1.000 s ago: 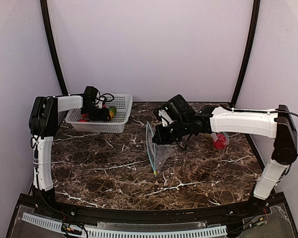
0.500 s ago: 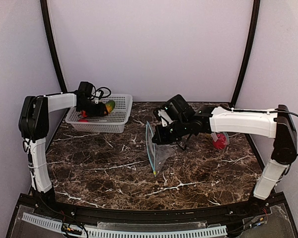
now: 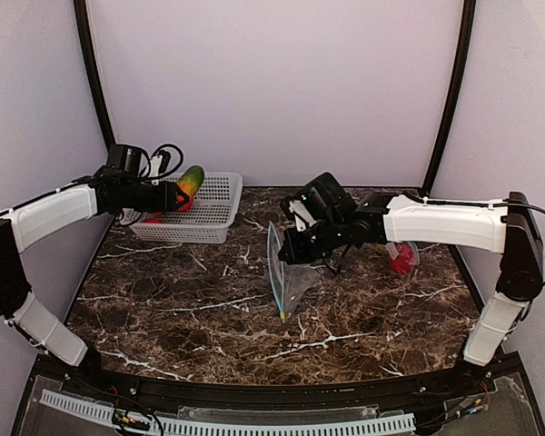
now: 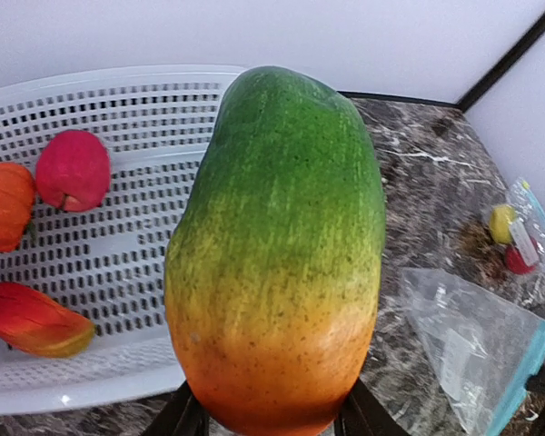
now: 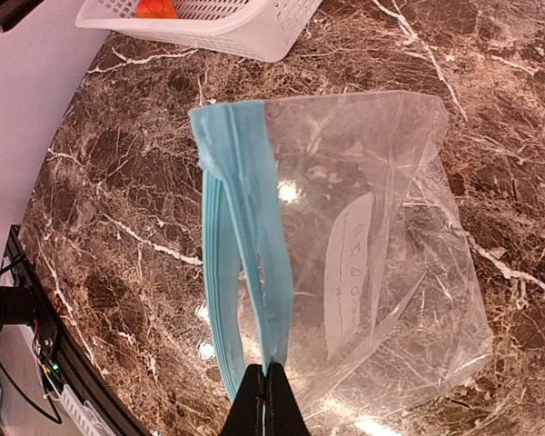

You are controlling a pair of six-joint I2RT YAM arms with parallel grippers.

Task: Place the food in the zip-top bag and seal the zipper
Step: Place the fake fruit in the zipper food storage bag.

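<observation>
My left gripper [image 3: 176, 194] is shut on a large green-yellow-orange fruit [image 3: 190, 183], one piece of the food, and holds it in the air above the white mesh basket [image 3: 214, 214]. The fruit [image 4: 277, 254] fills the left wrist view, with black fingers [image 4: 183, 420] showing at its base. A red fruit [image 4: 73, 170], an orange one [image 4: 4, 204] and a red-orange one [image 4: 32, 318] lie in the basket [image 4: 118, 100]. My right gripper [image 5: 265, 386] is shut on the blue zipper edge of the clear zip-top bag [image 5: 372, 236], holding its mouth upright at mid-table [image 3: 284, 277].
A second small clear bag with a red item [image 3: 401, 257] lies at the right, behind the right arm. Black frame posts and purple walls close in the back and sides. The basket stands at the back left corner.
The left arm has lifted the green-yellow fruit out of the basket and pulled back to the left. The right arm and the bag have not moved.
</observation>
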